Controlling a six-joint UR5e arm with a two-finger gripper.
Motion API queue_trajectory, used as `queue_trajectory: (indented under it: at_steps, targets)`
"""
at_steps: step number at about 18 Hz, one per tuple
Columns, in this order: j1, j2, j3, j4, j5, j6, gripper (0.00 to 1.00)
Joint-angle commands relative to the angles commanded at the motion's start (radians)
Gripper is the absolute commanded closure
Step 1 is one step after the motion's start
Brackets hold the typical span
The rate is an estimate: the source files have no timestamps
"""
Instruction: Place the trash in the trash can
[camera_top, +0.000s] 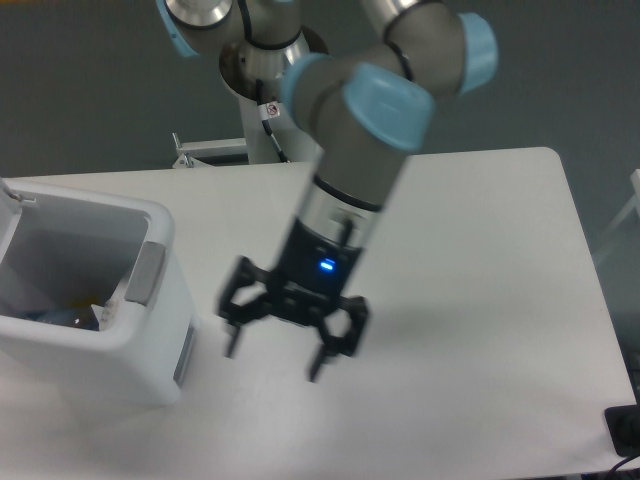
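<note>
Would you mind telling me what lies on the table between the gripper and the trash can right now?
Nothing: the camera view shows only bare white table between the open gripper and the trash can.
</note>
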Motion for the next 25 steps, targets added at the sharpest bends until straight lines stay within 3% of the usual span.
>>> queue_trajectory:
  at_steps: [5,10,15,18,22,25]
  targets:
    - [0.032,-0.075,-0.001,-0.002,0.161,0.192,0.00]
    - [0.056,-0.100,-0.015,-0.006,0.289,0.375,0.00]
    - [0.059,-0.144,-0.011,-0.006,0.371,0.428,0.00]
    - [0.062,-0.167,-0.008,-0.050,0.499,0.606,0.00]
    - [0.074,-0.174,-0.006,-0.129,0.568,0.799,0.00]
    - [0.077,-0.174,-0.023,-0.149,0.603,0.844,0.00]
